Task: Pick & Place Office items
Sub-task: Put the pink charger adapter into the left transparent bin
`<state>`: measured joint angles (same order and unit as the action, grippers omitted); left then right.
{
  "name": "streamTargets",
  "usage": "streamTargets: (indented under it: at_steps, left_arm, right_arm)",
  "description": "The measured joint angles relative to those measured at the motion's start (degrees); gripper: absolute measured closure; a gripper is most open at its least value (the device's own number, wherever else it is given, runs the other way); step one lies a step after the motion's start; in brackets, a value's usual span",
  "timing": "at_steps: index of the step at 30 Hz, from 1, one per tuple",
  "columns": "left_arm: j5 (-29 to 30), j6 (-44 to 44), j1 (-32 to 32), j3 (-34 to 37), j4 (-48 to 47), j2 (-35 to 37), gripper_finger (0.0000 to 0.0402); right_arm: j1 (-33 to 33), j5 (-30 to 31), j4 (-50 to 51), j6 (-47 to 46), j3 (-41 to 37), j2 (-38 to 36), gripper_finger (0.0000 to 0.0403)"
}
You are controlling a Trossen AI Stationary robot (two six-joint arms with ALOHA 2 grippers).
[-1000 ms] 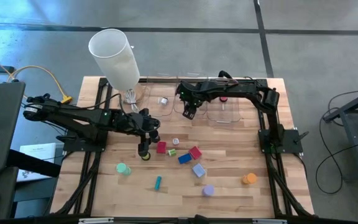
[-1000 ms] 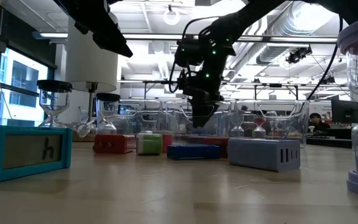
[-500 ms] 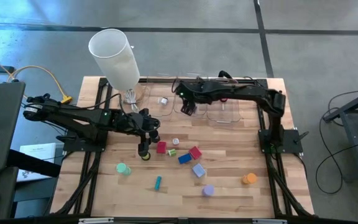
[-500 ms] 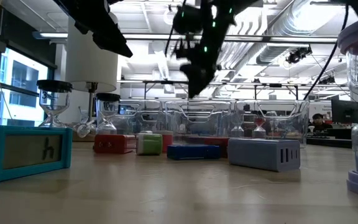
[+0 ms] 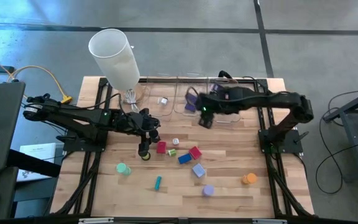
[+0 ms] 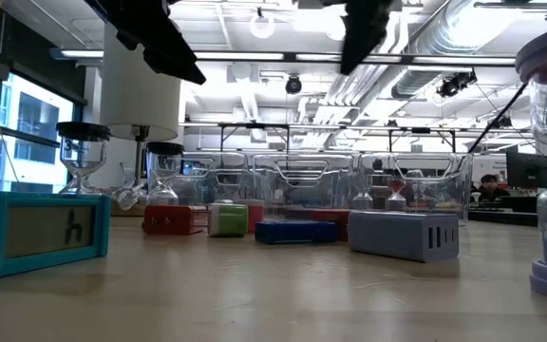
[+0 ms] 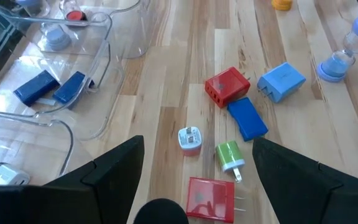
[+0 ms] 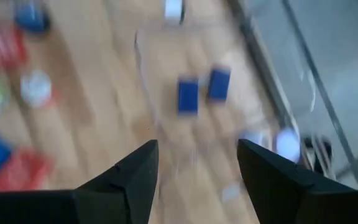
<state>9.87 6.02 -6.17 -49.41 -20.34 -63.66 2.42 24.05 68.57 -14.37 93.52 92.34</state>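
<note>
The office items lie loose on the wooden table: a red block [image 5: 161,147], a green piece [image 5: 172,152], a second red block [image 5: 195,152], a blue block [image 5: 184,158], a lavender block [image 5: 198,169], a green roll [image 5: 123,168], a teal stick [image 5: 158,182], a lavender roll [image 5: 208,190] and an orange roll [image 5: 248,179]. My left gripper [image 5: 146,134] hovers open just left of the red block [image 7: 210,198], nothing between its fingers. My right gripper [image 5: 205,118] is raised high near the clear bins [image 5: 222,109], open and empty [image 8: 196,146].
Clear bins [image 7: 73,74] along the far edge hold two blue pieces [image 7: 42,87] and other small items. A tall white cylinder [image 5: 114,56] stands at the far left. The arms' frames run down both table sides. Bare wood lies at the near right.
My right gripper has risen from low over the clear bins to well above them, swinging toward the table's right and a little toward its near edge, turning as it went. Its finger gap looks unchanged. The loose items have stayed where they were.
</note>
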Motion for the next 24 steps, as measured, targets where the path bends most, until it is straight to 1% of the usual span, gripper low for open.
streamTargets:
  at_steps: [2, 6, 10, 12, 14, 18, 21, 24]
  left_arm:
    - [0.0, 0.0, 0.0, 0.0, -0.18, 0.0, 0.0108]
    - [-0.09, -0.71, 0.0, 0.0, 0.12, -0.02, 0.0108]
    - [-2.61, -5.59, 0.0, 0.04, 3.8, -1.3, 0.0108]
    - [-2.84, -8.79, -0.04, 0.02, 7.04, -2.12, 0.0108]
    - [-2.65, -10.32, -0.02, 0.02, 7.38, -2.51, 0.0108]
    - [-2.69, -8.73, -0.1, 0.02, 9.87, -3.34, 0.0108]
    - [-2.77, -5.07, -0.42, 0.02, 11.66, -3.82, 0.0108]
    - [-5.24, -5.86, -0.42, -0.06, 12.31, -4.47, 0.0108]
  right_arm:
    - [-2.08, 0.44, 2.03, -3.86, -1.2, -1.5, 0.0195]
    - [-6.32, 3.16, 2.35, -8.53, -6.06, -4.22, 0.0195]
    - [-10.12, 7.87, -0.33, -13.11, -12.56, -5.8, 0.0195]
    - [-11.67, 10.17, -2.44, -15.51, -15.77, -5.99, 0.0195]
    - [-12.95, 11.48, -3.6, -17.19, -18.49, -6.0, 0.0195]
    - [-14.49, 14.74, -6.21, -18.56, -23.09, -5.93, 0.0195]
    - [-15.13, 15.74, -8.28, -18.82, -25.21, -5.86, 0.0195]
    - [-15.22, 17.72, -8.66, -19.04, -25.32, -5.89, 0.0195]
